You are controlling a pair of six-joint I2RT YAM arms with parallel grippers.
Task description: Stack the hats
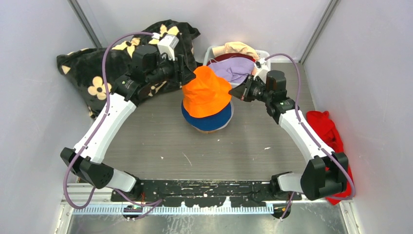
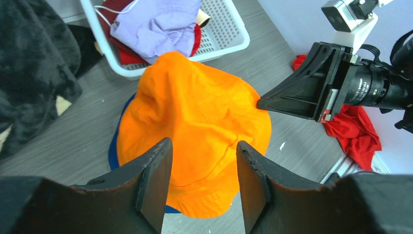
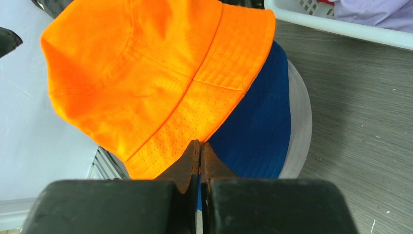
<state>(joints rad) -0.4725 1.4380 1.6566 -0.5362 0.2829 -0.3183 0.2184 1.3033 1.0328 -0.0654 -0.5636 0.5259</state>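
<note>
An orange hat [image 1: 207, 95] [image 2: 195, 117] [image 3: 146, 68] lies peaked on top of a blue hat [image 1: 212, 122] [image 3: 258, 126], whose brim shows beneath it. A grey hat [image 3: 299, 122] forms the bottom of the pile. My left gripper [image 1: 189, 73] [image 2: 204, 144] stands open at the orange hat's left side, nothing between its fingers. On the right side my right gripper [image 1: 234, 91] [image 2: 260, 103] [image 3: 199, 144] is shut, its tips pinching the edge of the orange brim. A lilac cloth [image 1: 234, 70] [image 2: 151, 29], a maroon one [image 1: 231, 57] and a cream one [image 1: 238, 48] lie in a basket behind.
The white basket [image 1: 209, 51] [image 2: 229, 46] stands at the back, just behind the pile. A black blanket with cream flowers [image 1: 92, 73] [image 2: 34, 73] is heaped at the back left. A red cloth [image 1: 326, 126] [image 2: 355, 131] lies along the right wall.
</note>
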